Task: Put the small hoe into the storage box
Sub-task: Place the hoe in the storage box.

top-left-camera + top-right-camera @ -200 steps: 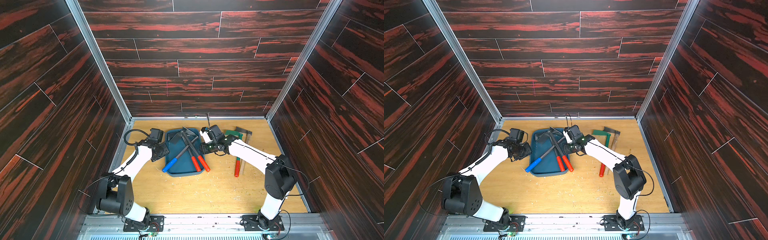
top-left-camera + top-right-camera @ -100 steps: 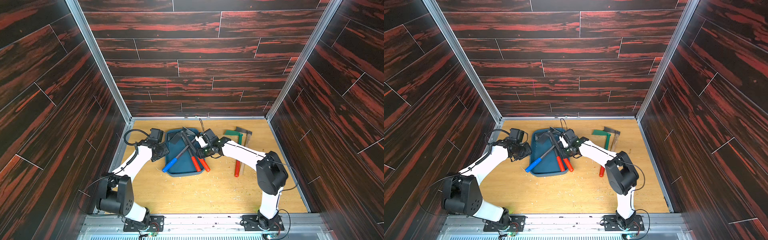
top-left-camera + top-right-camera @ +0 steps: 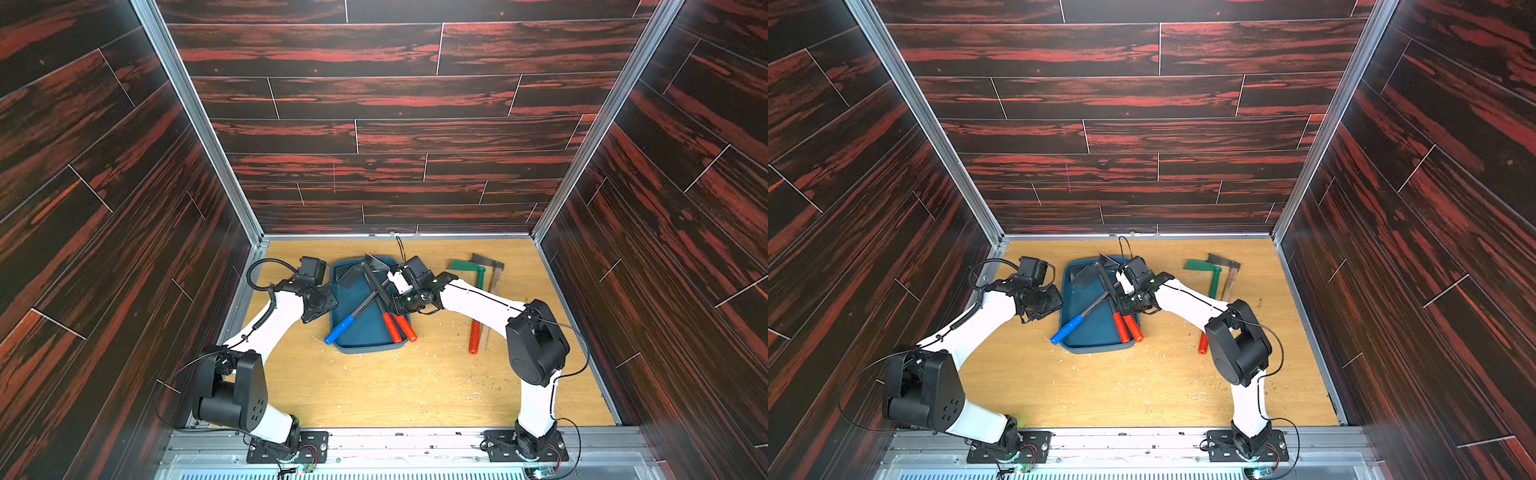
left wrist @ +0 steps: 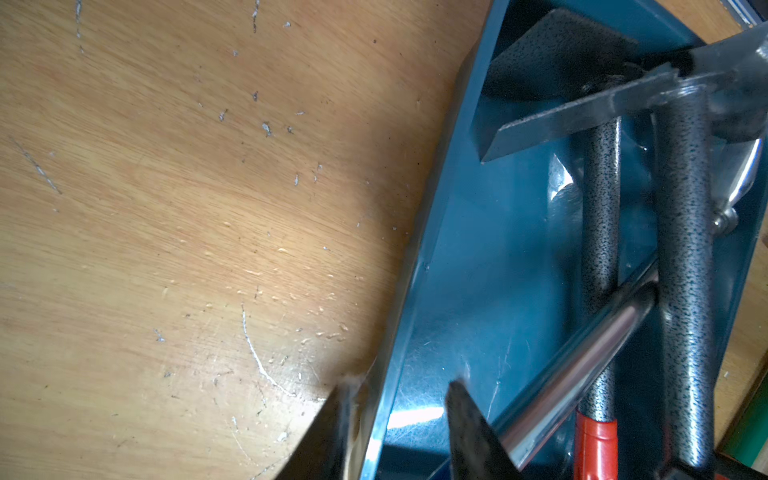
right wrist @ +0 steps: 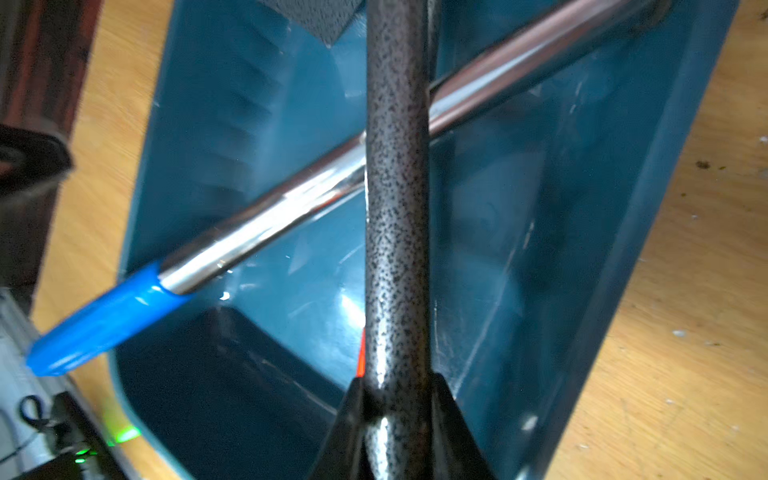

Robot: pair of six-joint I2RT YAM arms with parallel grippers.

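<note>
Now the right tool (image 5: 398, 386) is clenching the speckled shaft of the small hoe (image 5: 397, 187). The hoe is lying within the storage box (image 5: 561, 216), crossing over a blue-handled chrome rod (image 5: 257, 232) just ahead of the tool's fingers. The left tool (image 4: 399, 384) is hovering over the box's rim, part open and holding nothing.

A robot test booth: wood-look wall panels (image 3: 374, 104) on aluminium posts (image 3: 200, 124) rise behind and beside the blue storage box (image 3: 361, 330) on a scratched plywood counter (image 3: 374, 395); in front of it, arm bases (image 3: 528, 446) are bolted to a metal rail (image 3: 415, 442).
</note>
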